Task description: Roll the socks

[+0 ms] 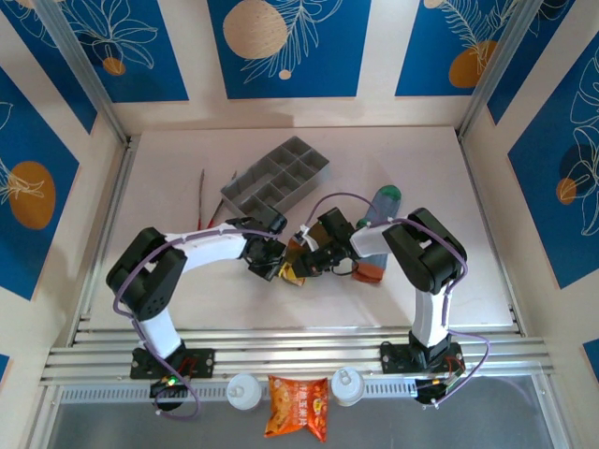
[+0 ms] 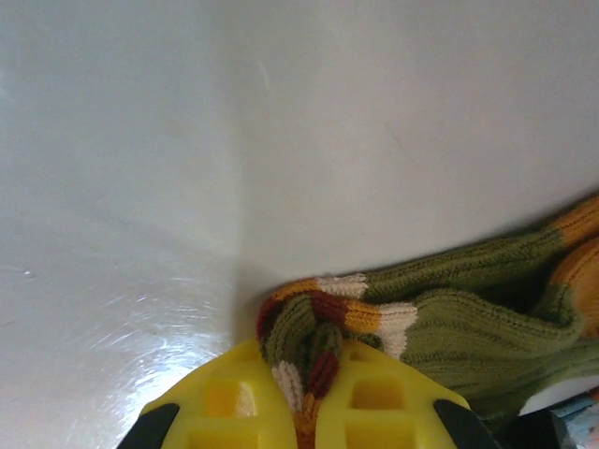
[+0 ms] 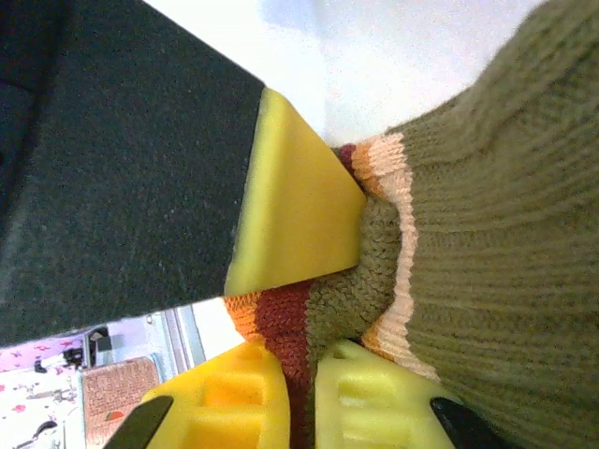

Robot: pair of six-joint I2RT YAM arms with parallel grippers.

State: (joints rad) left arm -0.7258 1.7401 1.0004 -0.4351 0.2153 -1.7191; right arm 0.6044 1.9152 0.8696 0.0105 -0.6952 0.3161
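The olive-brown sock [image 1: 294, 267] lies bunched at mid-table between both grippers. My left gripper [image 1: 270, 261] is shut on its striped cuff; in the left wrist view the yellow fingertips [image 2: 314, 379] pinch the orange, red and cream bands while the olive sock [image 2: 459, 323] trails right. My right gripper [image 1: 316, 255] is shut on the same cuff from the other side; its gripper [image 3: 304, 388] clamps the red and olive knit of the sock [image 3: 505, 187], with the left gripper's yellow finger [image 3: 295, 210] pressed close above. The grey-blue sock [image 1: 378, 213] lies to the right, partly under the right arm.
A grey compartment tray [image 1: 277, 177] stands behind the grippers. Thin red-handled sticks [image 1: 202, 198] lie to its left. At the near rail sit a snack bag [image 1: 298, 408] and two white caps [image 1: 243, 390].
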